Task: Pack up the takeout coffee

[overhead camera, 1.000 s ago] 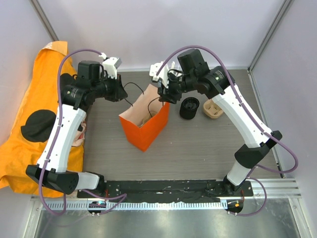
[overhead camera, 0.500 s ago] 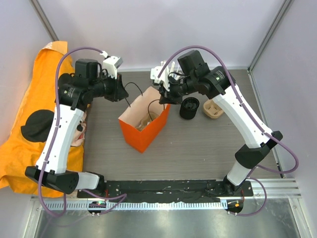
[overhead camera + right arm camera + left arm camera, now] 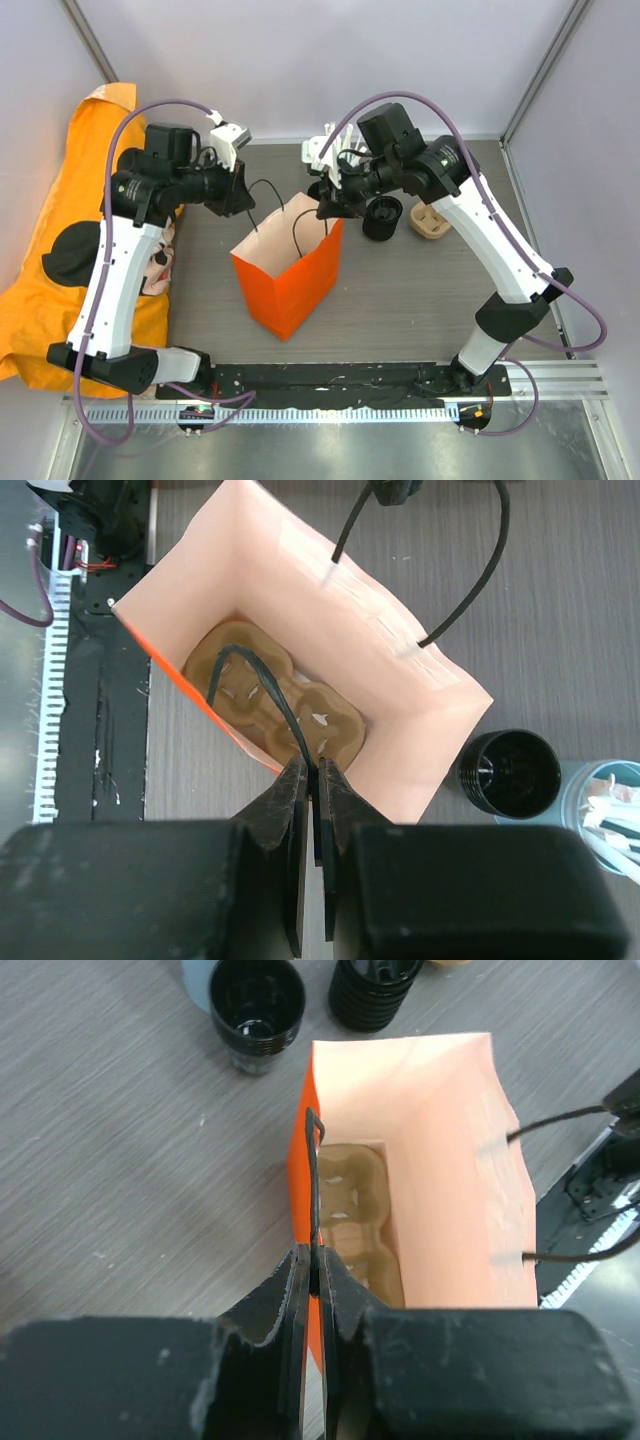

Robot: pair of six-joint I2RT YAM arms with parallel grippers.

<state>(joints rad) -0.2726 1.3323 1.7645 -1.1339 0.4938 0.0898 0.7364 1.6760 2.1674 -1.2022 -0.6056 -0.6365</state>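
Note:
The orange paper bag (image 3: 287,282) stands open mid-table. A brown pulp cup carrier (image 3: 350,1200) lies on its bottom and also shows in the right wrist view (image 3: 330,720). My left gripper (image 3: 240,192) is shut on the bag's black cord handle (image 3: 314,1180) on its left side. My right gripper (image 3: 326,205) is shut on the opposite handle (image 3: 285,718). Both hold the handles up and apart above the bag's mouth. A black ribbed cup (image 3: 382,217) stands right of the bag.
A tan pulp piece (image 3: 430,220) sits right of the black cup. A pale blue cup of white sticks (image 3: 600,815) stands at the table's back. Another black cup (image 3: 255,1005) is beside it. An orange cloth (image 3: 50,300) covers the left edge.
Both grippers have moved toward the near side while holding the handles. The bag came with them, away from the black cup, and now stands more upright with its mouth wider.

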